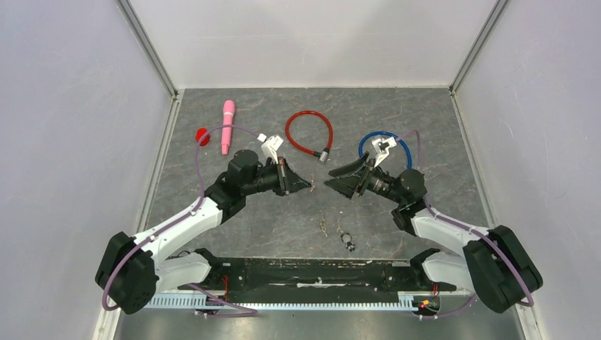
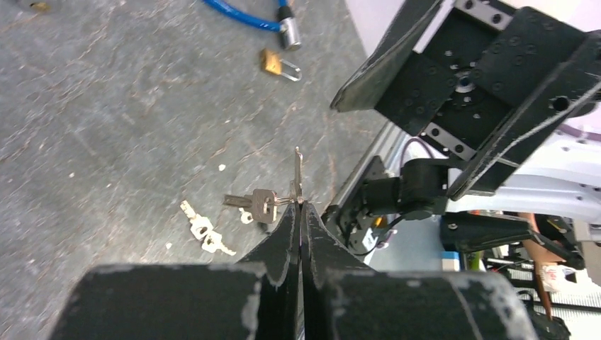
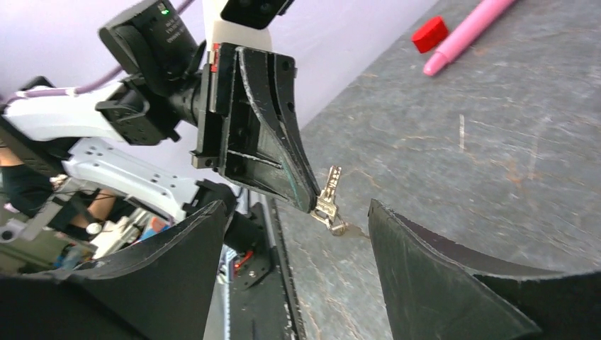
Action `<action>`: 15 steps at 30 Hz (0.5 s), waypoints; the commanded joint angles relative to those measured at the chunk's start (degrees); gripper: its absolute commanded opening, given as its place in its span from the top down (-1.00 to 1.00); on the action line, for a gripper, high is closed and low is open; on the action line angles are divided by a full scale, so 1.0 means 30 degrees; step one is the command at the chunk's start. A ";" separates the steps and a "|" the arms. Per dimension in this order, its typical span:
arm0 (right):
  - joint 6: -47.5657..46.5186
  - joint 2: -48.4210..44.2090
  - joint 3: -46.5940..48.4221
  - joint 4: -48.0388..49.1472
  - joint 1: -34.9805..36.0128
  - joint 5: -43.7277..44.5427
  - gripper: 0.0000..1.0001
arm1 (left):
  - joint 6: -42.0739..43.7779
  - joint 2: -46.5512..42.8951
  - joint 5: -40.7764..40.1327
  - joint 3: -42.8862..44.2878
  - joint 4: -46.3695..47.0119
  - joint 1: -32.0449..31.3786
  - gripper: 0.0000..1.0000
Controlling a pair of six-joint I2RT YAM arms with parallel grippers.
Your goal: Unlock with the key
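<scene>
My left gripper (image 1: 310, 185) is shut on a silver key (image 2: 298, 176), which sticks out past the fingertips (image 2: 290, 219). A second key (image 2: 263, 205) hangs from it on a ring. In the right wrist view the same key (image 3: 329, 200) shows at the tip of the left gripper, with my right gripper (image 3: 298, 205) open in front of it, its fingers (image 3: 425, 269) either side and apart from it. From above, the right gripper (image 1: 329, 178) faces the left one across a small gap. A small brass padlock (image 2: 272, 62) lies on the table beside the blue cable lock (image 2: 244, 17).
A red cable lock (image 1: 308, 131) lies at the back centre and the blue cable lock (image 1: 385, 139) behind the right arm. A pink marker (image 1: 227, 126) and red cap (image 1: 203, 136) lie at back left. Loose keys (image 1: 324, 227) and a key ring (image 1: 347, 242) lie near the front.
</scene>
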 commanded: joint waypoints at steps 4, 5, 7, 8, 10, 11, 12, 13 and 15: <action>0.3662 0.1948 0.1453 0.6141 0.0036 -0.1195 -0.38 | -0.2165 -0.0979 0.1479 -0.0302 0.3662 0.0065 0.95; 0.3757 0.2106 0.1541 0.6272 0.0036 -0.1199 -0.35 | -0.2264 -0.1021 0.1571 -0.0305 0.3795 0.0061 0.95; 0.3816 0.2394 0.1793 0.6286 0.0055 -0.1241 -0.31 | -0.2460 -0.1060 0.1803 -0.0276 0.4101 0.0039 0.95; 0.3845 0.2544 0.1911 0.6301 0.0065 -0.1285 -0.29 | -0.2557 -0.1083 0.1945 -0.0264 0.4310 0.0040 0.96; 0.3927 0.2870 0.2171 0.6315 0.0120 -0.1345 -0.24 | -0.2753 -0.1120 0.2176 -0.0307 0.4706 0.0031 0.95; 0.3920 0.2993 0.2316 0.6328 0.0151 -0.1364 -0.22 | -0.2829 -0.1120 0.2317 -0.0301 0.4890 0.0036 0.96; 0.3972 0.3120 0.2487 0.6316 0.0204 -0.1374 -0.19 | -0.2867 -0.1075 0.2406 -0.0252 0.4948 0.0035 0.95; 0.3969 0.3221 0.2612 0.6301 0.0263 -0.1371 -0.17 | -0.2867 -0.1034 0.2544 -0.0225 0.4968 0.0035 0.95; 0.3968 0.3538 0.2901 0.6143 0.0412 -0.1418 -0.10 | -0.3069 -0.0958 0.2815 -0.0243 0.5285 0.0035 0.96</action>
